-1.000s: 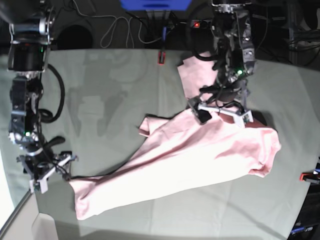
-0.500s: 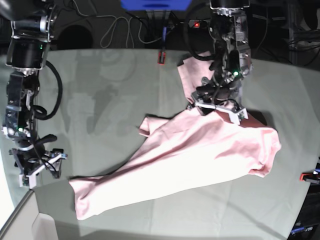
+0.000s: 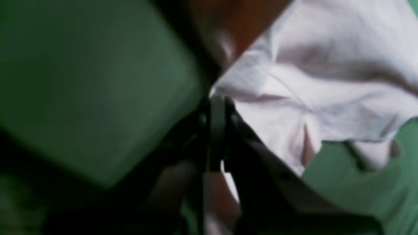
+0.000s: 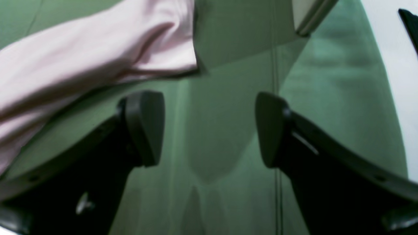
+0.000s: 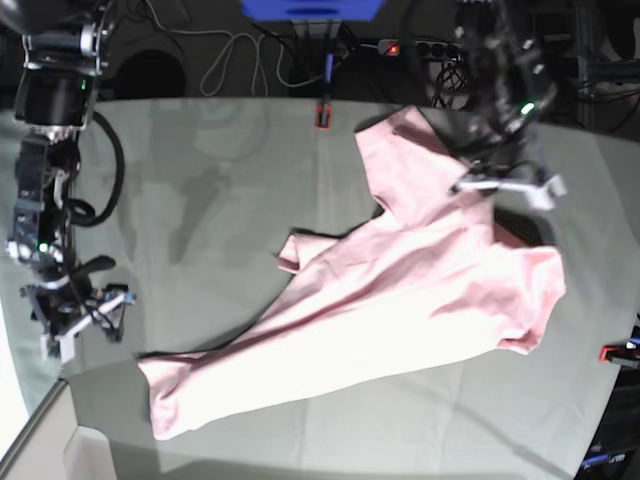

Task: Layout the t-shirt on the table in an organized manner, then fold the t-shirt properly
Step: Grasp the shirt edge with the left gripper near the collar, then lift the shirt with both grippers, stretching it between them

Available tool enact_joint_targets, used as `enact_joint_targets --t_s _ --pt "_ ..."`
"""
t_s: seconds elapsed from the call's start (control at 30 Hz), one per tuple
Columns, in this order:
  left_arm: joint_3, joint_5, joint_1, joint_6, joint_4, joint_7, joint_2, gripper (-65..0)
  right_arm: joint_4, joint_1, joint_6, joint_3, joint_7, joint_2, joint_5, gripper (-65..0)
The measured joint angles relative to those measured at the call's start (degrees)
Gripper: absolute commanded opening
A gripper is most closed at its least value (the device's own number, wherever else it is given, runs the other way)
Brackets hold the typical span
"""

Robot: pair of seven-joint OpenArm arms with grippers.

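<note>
The t-shirt (image 5: 400, 300) sprawls in a long diagonal rope across the middle of the bench (image 5: 230, 180), so it needs spreading before any fold. The left gripper (image 5: 505, 185) stoops over the shirt's far upper edge, jaws pinched shut on a fold of it, apparently to drag that side flat. The right gripper (image 4: 209, 129) hangs low just off the shirt's near end, jaws wide apart and empty.

Around the right end effector (image 5: 75, 320) the surface (image 5: 220, 180) lies bare on the far side and toward the middle. Between its wide-apart fingers (image 4: 143, 127) only bare cloth shows; the shirt (image 5: 400, 290) begins near its inner side. The surface's side edge runs just beside it. The left end effector (image 5: 505, 185), jaws together, sits at the shirt's far side; past it lie cables (image 5: 240, 50) and a red clamp (image 5: 324, 113).
</note>
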Motion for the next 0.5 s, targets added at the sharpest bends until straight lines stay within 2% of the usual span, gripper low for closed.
enact_joint_targets --t_s 0.17,0.23,0.3,0.33,0.4,0.47,0.5 --pt "-7.13 -11.52 7.06 -0.76 12.28 -0.98 -5.4 -64.9 0.74 -1.79 0.0 -0.07 -0.11 -2.1 0.02 -21.3" --pt "-12.85 -17.4 9.01 -1.18 12.57 0.5 -7.65 -64.9 2.54 -3.54 0.17 -0.2 -0.02 -3.02 -0.11 -21.3" --pt "-19.3 -20.65 10.05 -0.94 12.04 -0.5 -9.68 -64.9 5.33 -6.12 0.33 -0.26 -0.2 -4.44 -0.44 -21.3" --pt "-21.81 -22.75 10.36 -1.31 10.91 -0.5 -11.06 -64.9 6.73 -7.32 1.29 -0.31 -0.2 -5.25 -0.26 -21.3" --pt "-25.7 -24.3 10.47 -0.98 6.88 -1.66 -13.22 -64.9 9.49 -9.31 5.4 -1.16 -0.48 -7.13 -0.72 -21.3" --pt "-26.95 -25.64 10.45 -0.59 3.02 -0.61 -14.43 -64.9 12.7 -11.34 9.55 -2.97 0.11 -8.79 -0.33 -21.3" --pt "-27.19 -26.14 10.38 -0.7 1.68 -0.31 -14.78 -64.9 13.6 -12.26 10.34 -4.22 0.37 -9.44 -0.2 -21.1"
